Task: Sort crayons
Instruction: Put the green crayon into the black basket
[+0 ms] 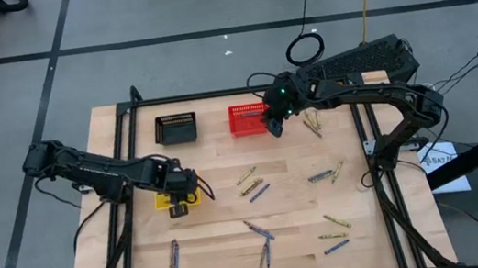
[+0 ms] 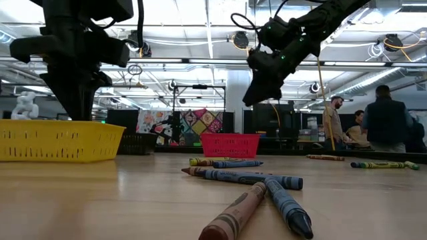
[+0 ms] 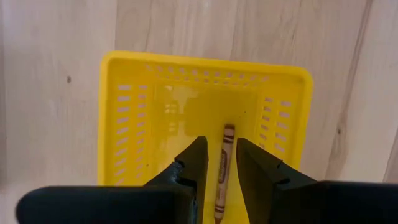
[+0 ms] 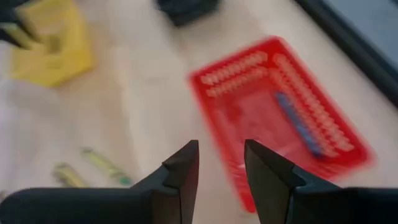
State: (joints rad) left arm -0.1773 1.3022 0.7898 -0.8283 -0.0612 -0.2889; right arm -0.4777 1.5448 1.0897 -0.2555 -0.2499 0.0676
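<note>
My left gripper (image 3: 221, 147) hangs open, pointing down into the yellow basket (image 3: 124, 124), at the table's left middle (image 1: 164, 200). A brown crayon (image 3: 226, 163) lies on the basket floor below the gap between the fingers. My right gripper (image 4: 221, 152) stands open above the table by the right side of the red basket (image 1: 244, 119), which holds a blue crayon (image 4: 301, 124). Several crayons lie loose on the table (image 1: 259, 231), (image 1: 321, 176).
A black basket (image 1: 176, 128) sits at the far side, left of the red one. Loose crayons lie mid-table (image 1: 251, 186), near the front (image 1: 173, 254) and right of the red basket (image 1: 315, 124). People stand in the room beyond (image 2: 383, 117).
</note>
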